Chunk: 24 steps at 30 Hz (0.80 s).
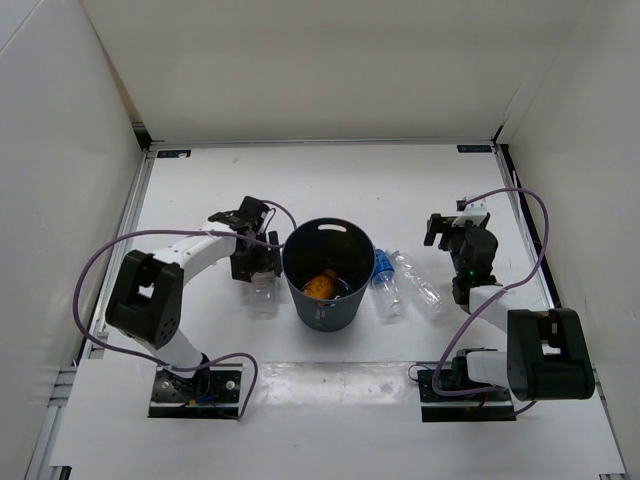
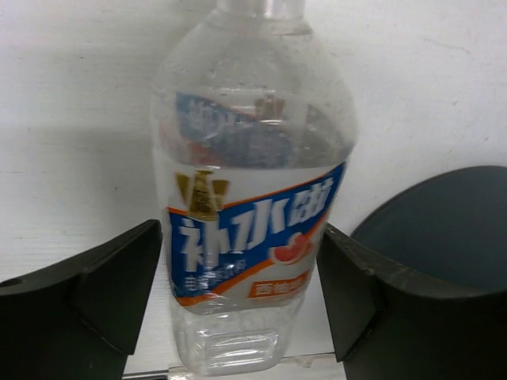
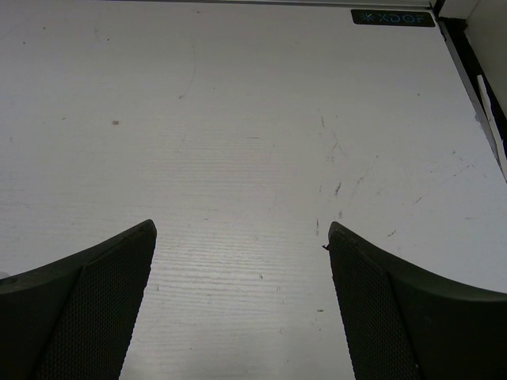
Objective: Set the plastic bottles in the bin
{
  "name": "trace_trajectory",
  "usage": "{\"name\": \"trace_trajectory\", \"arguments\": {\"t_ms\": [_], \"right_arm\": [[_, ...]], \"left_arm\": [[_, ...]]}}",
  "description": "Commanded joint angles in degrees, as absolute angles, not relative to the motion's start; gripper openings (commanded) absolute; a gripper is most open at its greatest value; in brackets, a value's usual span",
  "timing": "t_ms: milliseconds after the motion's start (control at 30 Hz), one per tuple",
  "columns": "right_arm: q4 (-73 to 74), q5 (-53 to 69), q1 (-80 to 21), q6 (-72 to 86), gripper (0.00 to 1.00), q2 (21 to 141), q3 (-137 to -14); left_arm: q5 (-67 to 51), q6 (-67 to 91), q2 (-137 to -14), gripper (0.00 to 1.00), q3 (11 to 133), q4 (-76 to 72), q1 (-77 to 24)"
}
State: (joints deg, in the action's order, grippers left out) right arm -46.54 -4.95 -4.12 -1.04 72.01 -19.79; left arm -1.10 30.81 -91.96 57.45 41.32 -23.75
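The dark grey bin (image 1: pixel 328 262) stands mid-table with the orange bottle (image 1: pixel 320 287) inside it. My left gripper (image 1: pixel 256 268) is just left of the bin, with its fingers closing on either side of the clear bottle with the white-blue label (image 2: pixel 249 237), which lies on the table (image 1: pixel 264 297). The bin's rim (image 2: pixel 444 229) shows at the right of the left wrist view. The blue-capped bottle (image 1: pixel 385 285) and the plain clear bottle (image 1: pixel 420 285) lie just right of the bin. My right gripper (image 1: pixel 447 228) is open and empty beyond them, over bare table (image 3: pixel 242 261).
White walls enclose the table on the left, back and right. A black strip (image 1: pixel 528 235) runs along the right edge. The left arm's purple cable (image 1: pixel 100 262) loops over the left side and the right arm's cable (image 1: pixel 535 215) over the right side.
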Motion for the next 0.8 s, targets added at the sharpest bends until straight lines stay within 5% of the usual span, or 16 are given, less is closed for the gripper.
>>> {"name": "trace_trajectory", "arguments": {"t_ms": [0,333,567,767], "right_arm": [[-49.3,-5.2,-4.2,-1.3,0.90,71.9,-20.1],[-49.0,-6.1,-4.4,-1.4,0.90,71.9,-20.2],[-48.9,-6.5,-4.7,-1.5,0.90,71.8,-20.3],[-49.2,-6.9,-4.9,-1.6,0.90,71.8,-20.0]], "left_arm": [[-2.2,29.8,-92.1,0.84,60.2,44.3,-23.3],[3.9,31.6,-76.7,0.68,69.6,46.2,-14.3],[2.9,25.1,-72.9,0.68,91.2,44.9,-12.5],[-2.2,24.0,-71.2,0.66,93.1,38.1,-14.7]]}}
